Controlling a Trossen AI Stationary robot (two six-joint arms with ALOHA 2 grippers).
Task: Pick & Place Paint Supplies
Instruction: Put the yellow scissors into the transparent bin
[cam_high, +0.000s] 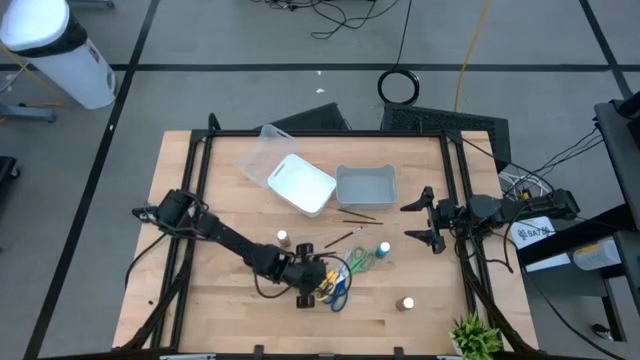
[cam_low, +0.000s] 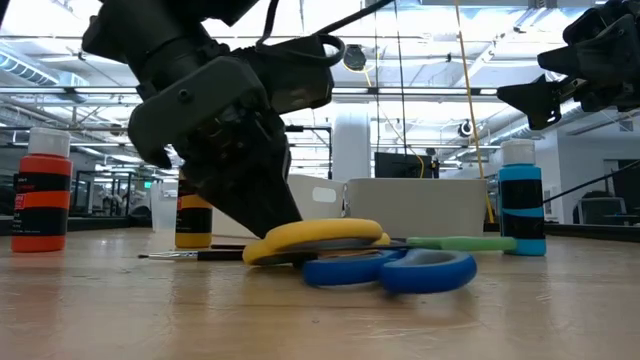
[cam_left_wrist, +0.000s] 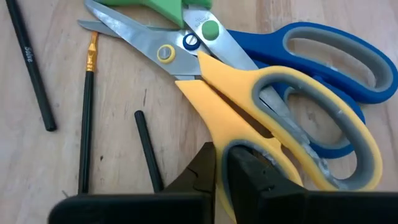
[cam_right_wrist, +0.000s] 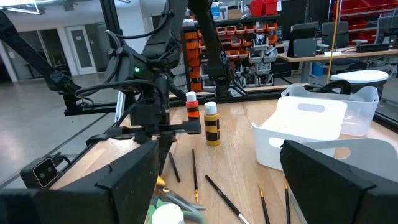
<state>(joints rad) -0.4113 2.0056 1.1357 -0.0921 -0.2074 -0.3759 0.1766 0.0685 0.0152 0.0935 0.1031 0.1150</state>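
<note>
Yellow scissors (cam_left_wrist: 292, 124) handle pinched in left tool (cam_left_wrist: 221, 171); right tool (cam_high: 425, 220) agape.

Scissors: yellow handles (cam_left_wrist: 292, 118) w/ grey inner lining, blue handles (cam_left_wrist: 339, 56) also grey-lined, green pair (cam_left_wrist: 163, 9) w/ green pivot; yellow pair has yellow pivot, blue pair blue pivot. Blades bare silver.
Brushes (cam_left_wrist: 87, 118): black shafts, one w/ copper-orange ferrule; another black w/ pale lettering.
Bottles: red-orange bottle (cam_low: 41, 190) w/ black label band + white cap; yellow-orange one (cam_right_wrist: 212, 124) w/ black bands + white cap; blue one (cam_low: 521, 212) w/ white cap + black label.
Bins: white bin (cam_high: 302, 184), grey-clear bin (cam_high: 366, 186), clear lid (cam_high: 262, 152).
Table (cam_high: 420, 330): light wood, black frame. Both arms black.
</note>
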